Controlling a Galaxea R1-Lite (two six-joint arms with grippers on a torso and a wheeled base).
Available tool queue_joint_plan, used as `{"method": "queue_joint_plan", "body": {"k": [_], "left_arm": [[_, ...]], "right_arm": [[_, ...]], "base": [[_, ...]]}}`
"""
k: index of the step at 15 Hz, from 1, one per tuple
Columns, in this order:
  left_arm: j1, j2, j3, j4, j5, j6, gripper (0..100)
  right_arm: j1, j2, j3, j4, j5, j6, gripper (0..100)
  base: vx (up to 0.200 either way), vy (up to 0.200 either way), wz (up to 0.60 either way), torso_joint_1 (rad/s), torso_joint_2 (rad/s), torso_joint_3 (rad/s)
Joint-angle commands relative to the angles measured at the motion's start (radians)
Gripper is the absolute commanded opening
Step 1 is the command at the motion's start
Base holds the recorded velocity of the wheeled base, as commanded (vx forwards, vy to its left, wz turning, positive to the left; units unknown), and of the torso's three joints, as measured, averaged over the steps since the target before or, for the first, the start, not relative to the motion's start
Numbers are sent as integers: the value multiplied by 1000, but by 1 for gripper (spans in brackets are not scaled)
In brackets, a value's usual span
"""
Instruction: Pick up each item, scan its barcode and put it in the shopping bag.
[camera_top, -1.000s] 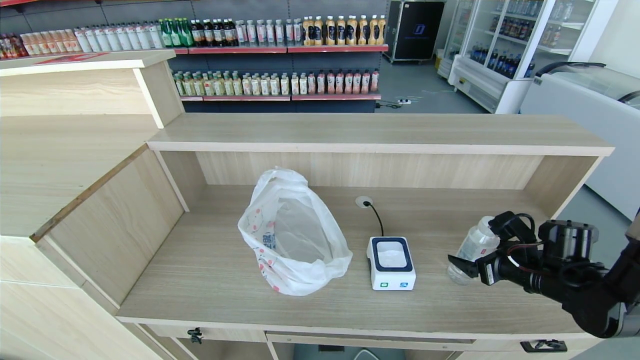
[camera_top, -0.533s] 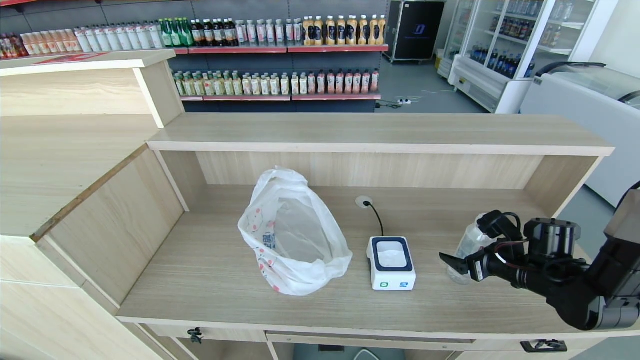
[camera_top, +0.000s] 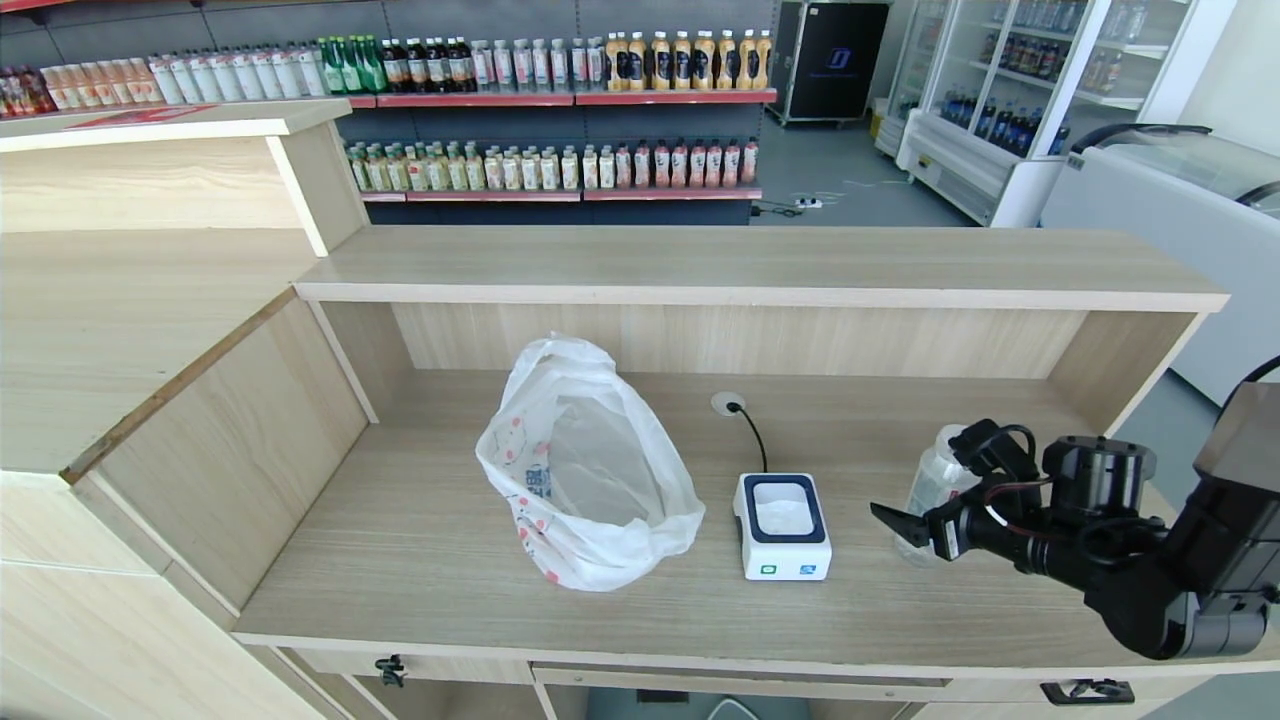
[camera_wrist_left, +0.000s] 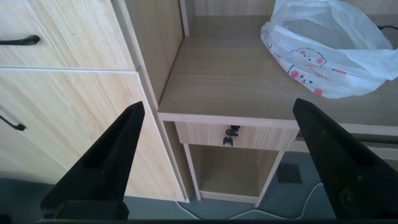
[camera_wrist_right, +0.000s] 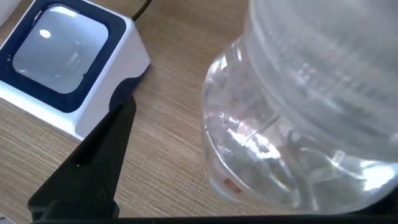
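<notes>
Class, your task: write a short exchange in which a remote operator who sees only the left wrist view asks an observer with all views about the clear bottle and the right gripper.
Operator: My view shows the shopping bag. Where's the bottle?
Observer: The bottle stands upright at the counter's right end, past the scanner from the bag.
Operator: Is it gripped?
Observer: Not yet. The right gripper is open, one finger either side, a gap visible beside the bottle.
</notes>
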Motion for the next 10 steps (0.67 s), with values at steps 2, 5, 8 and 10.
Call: {"method": "queue_joint_plan", "body": {"k": [2,5,8,10], "left_arm": [[0,0,0,0,0,0,100],[0,0,0,0,0,0,100],[0,0,0,0,0,0,100],[0,1,0,0,0,0,100]], "right_arm": [[0,4,3,-9,4,0,100],[-5,7,4,-11,4,0,0],[-7,10,9,-11,4,0,0],[-7,13,10,-11,4,1,0]], "base": [[0,0,0,0,0,0],[0,0,0,0,0,0],[0,0,0,0,0,0],[0,0,0,0,0,0]]}}
